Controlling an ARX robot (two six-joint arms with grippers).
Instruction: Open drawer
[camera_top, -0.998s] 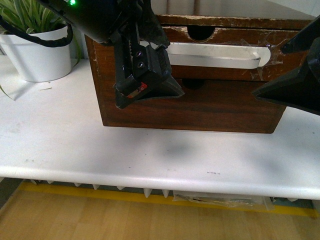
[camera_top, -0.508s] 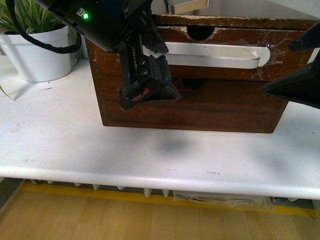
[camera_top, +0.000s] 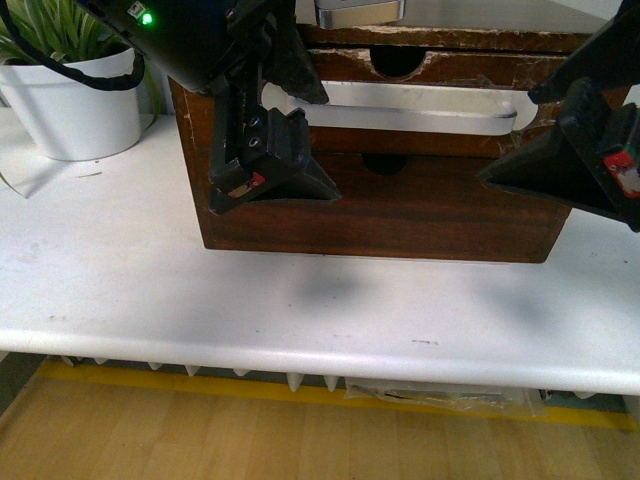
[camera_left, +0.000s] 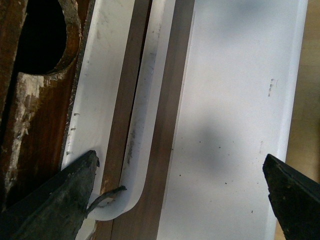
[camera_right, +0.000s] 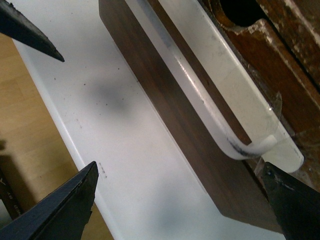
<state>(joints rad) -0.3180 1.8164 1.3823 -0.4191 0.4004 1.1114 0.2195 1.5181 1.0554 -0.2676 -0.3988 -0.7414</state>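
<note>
On white worktop (camera_top: 300, 300): drawer (camera_top: 450, 70) with white handle (camera_top: 400, 108)
Left gripper (camera_left: 180, 157) and right gripper (camera_right: 180, 167) both released, one near each handle end

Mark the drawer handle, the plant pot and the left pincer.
drawer handle (camera_top: 420, 108): front view, middle of the white bar.
plant pot (camera_top: 75, 115): front view, its white side wall.
left pincer (camera_left: 180, 160): left wrist view, the open gap midway between its fingertips.

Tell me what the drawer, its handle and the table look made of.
Drawer: dark-stained wood, semi-matte; grain shows and the chipped top edge bares pale wood. Handle: probably white plastic, smooth, glossy with scuffs. Table: white, smooth, likely laminate or painted board.
</note>
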